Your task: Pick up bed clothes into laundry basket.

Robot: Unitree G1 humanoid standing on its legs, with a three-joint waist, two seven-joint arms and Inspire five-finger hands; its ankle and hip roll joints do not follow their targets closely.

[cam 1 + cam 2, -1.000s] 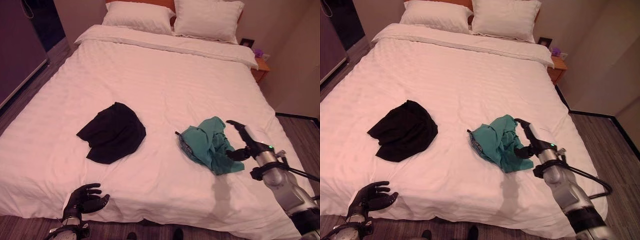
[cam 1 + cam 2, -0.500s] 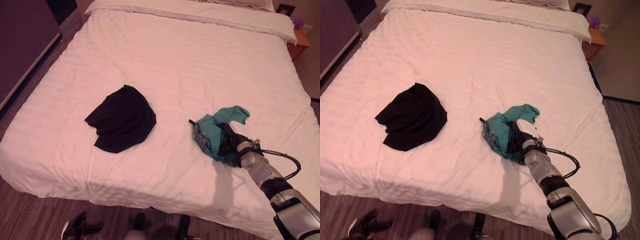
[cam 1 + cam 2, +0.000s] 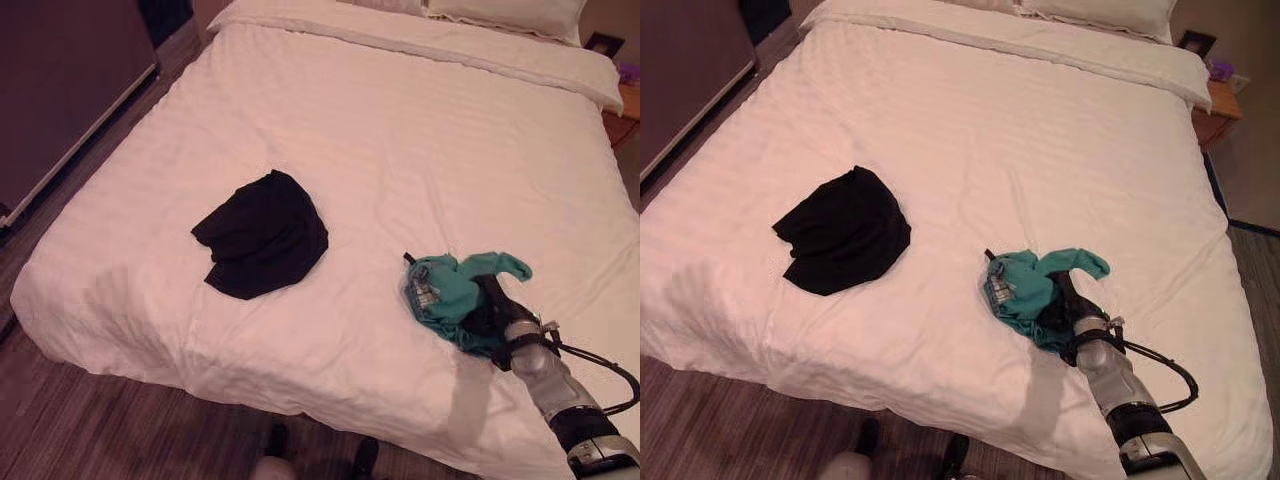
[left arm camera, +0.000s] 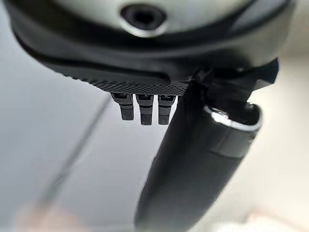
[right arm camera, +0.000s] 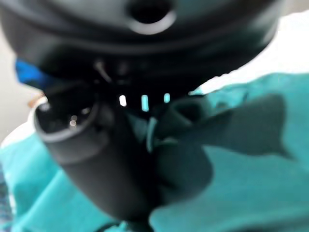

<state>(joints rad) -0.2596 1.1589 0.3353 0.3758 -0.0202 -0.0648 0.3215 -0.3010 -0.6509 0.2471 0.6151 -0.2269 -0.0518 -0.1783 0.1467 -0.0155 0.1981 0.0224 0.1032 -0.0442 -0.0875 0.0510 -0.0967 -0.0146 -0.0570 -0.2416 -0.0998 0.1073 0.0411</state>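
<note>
A teal garment [image 3: 452, 291] lies bunched on the white bed [image 3: 400, 150], near its right front corner. My right hand [image 3: 1068, 307] rests on the garment's near side. In the right wrist view the right hand [image 5: 91, 159] has its thumb and fingers curled round a fold of the teal garment [image 5: 231, 193]. A black garment [image 3: 262, 236] lies flat on the bed, well to the left of the teal one, with nothing touching it. My left hand [image 4: 193, 169] has swung up, fingers relaxed and holding nothing.
Pillows [image 3: 505, 12] lie at the head of the bed. A wooden nightstand [image 3: 1217, 98] stands at the far right. A dark cabinet front [image 3: 60, 90] runs along the left, with a strip of wood floor [image 3: 90, 420] between it and the bed.
My right hand, open beside the teal garment a second ago, has gone into the cloth and closed on it. The camera has shifted, and my left hand has gone out of the eye views.
</note>
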